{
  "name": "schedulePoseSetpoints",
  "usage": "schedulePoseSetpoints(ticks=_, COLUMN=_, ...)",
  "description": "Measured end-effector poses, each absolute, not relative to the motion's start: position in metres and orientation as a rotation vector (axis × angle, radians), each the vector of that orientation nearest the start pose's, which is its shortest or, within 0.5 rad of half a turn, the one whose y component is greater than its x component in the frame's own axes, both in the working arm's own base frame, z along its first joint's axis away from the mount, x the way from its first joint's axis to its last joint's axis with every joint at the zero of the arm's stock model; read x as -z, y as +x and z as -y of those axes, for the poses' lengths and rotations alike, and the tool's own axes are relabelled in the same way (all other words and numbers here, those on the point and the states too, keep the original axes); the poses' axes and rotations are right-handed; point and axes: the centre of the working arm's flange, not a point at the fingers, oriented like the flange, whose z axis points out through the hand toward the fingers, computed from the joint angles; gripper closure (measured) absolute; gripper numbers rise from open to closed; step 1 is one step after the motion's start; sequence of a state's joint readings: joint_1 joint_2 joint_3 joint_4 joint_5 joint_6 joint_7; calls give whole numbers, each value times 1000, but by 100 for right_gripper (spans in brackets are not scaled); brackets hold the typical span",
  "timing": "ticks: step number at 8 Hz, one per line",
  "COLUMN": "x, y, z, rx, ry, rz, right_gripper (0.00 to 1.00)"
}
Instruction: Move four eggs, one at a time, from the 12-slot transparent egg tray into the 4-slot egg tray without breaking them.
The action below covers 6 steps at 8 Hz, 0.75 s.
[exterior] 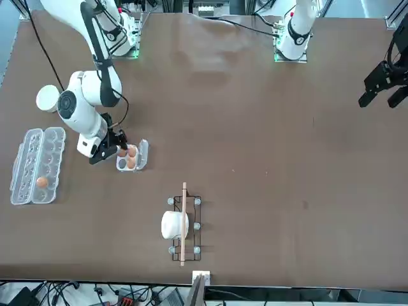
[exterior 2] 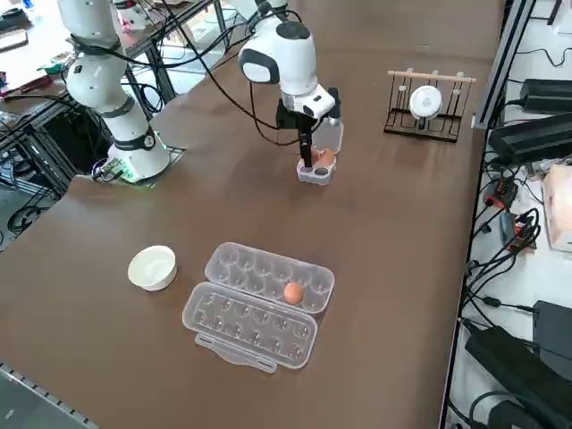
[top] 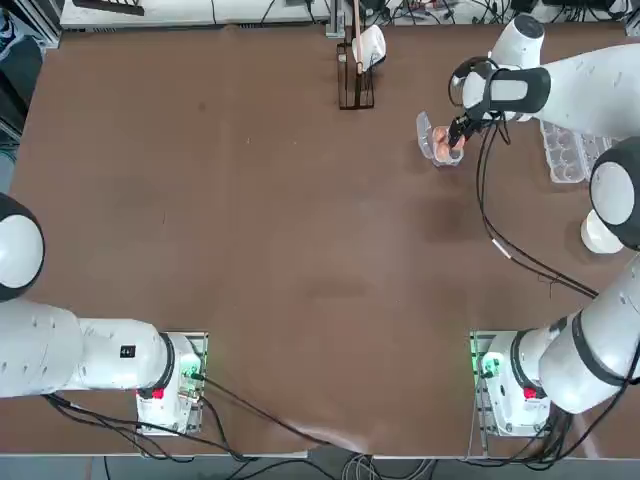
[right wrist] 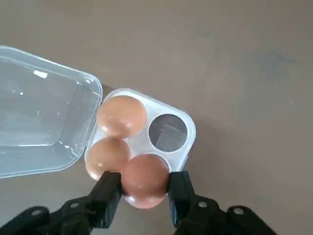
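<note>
My right gripper (right wrist: pixel 144 190) is shut on an orange-brown egg (right wrist: pixel 143 176) and holds it just over a near-corner cup of the 4-slot egg tray (right wrist: pixel 190 139). Two more eggs (right wrist: pixel 121 115) fill the cups on the lid side, and one cup (right wrist: pixel 167 131) is empty. The tray's clear lid (right wrist: pixel 41 112) lies open flat. In the top view the gripper (top: pixel 458 135) hangs over this small tray (top: pixel 436 152) at the far right. The 12-slot transparent egg tray (exterior 2: pixel 241 268) lies open nearer the right edge with one egg (exterior 2: pixel 292 292) in it.
A round white bowl (exterior 2: pixel 152 266) stands beside the long carton. A wire rack with a white mug (exterior 2: pixel 427 103) sits at the table's far edge. A black cable (top: pixel 500 245) trails from the right arm across the brown tabletop.
</note>
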<state>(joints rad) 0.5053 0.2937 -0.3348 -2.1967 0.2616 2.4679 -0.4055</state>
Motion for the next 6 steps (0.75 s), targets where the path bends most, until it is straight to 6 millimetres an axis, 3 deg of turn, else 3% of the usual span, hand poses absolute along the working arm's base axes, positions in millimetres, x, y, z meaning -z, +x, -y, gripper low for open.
schedulePoseSetpoints(ticks=4, x=-254, y=546, z=-94, rx=-2, ry=-3018, rz=585, right_gripper=41)
schedulePoseSetpoints(ticks=6, x=-254, y=547, z=-94, rx=0, ry=-3017, rz=588, right_gripper=11)
